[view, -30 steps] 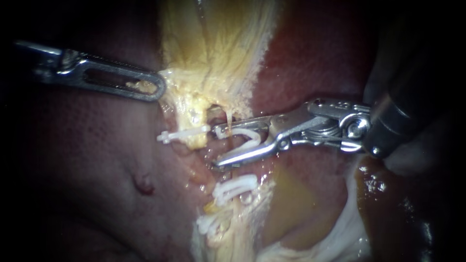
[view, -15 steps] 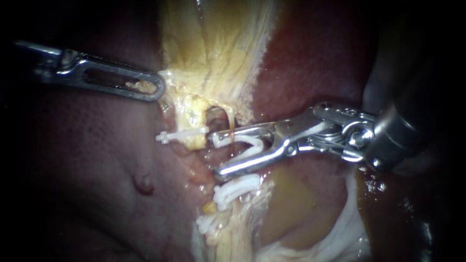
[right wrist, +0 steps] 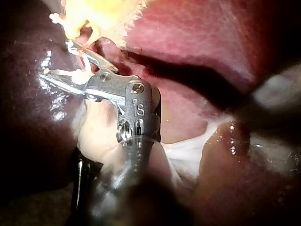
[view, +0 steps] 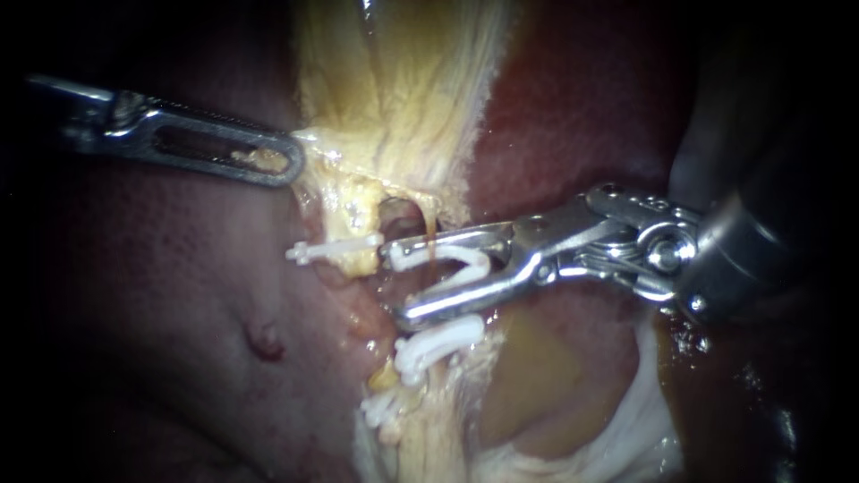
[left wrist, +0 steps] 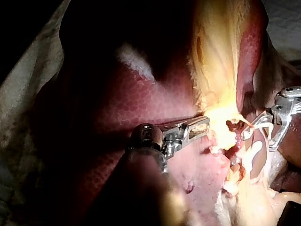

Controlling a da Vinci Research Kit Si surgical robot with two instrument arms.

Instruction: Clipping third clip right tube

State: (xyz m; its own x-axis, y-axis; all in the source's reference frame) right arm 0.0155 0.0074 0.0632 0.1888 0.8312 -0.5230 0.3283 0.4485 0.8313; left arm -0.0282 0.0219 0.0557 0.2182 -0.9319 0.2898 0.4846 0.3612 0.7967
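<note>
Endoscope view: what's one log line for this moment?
left instrument: shut on tissue | right instrument: holding clip | clip: open, not yet closed

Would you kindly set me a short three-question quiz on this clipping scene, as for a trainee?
1. True or false: the right instrument holds an open white plastic clip between its jaws.
2. The left instrument, with slotted metal jaws, grips: A) a white clip; B) pale yellow tissue; C) nothing.
3. Fill in: the dark red speckled surface under the left instrument is the ___.
Key: 1 true; 2 B; 3 liver.
</note>
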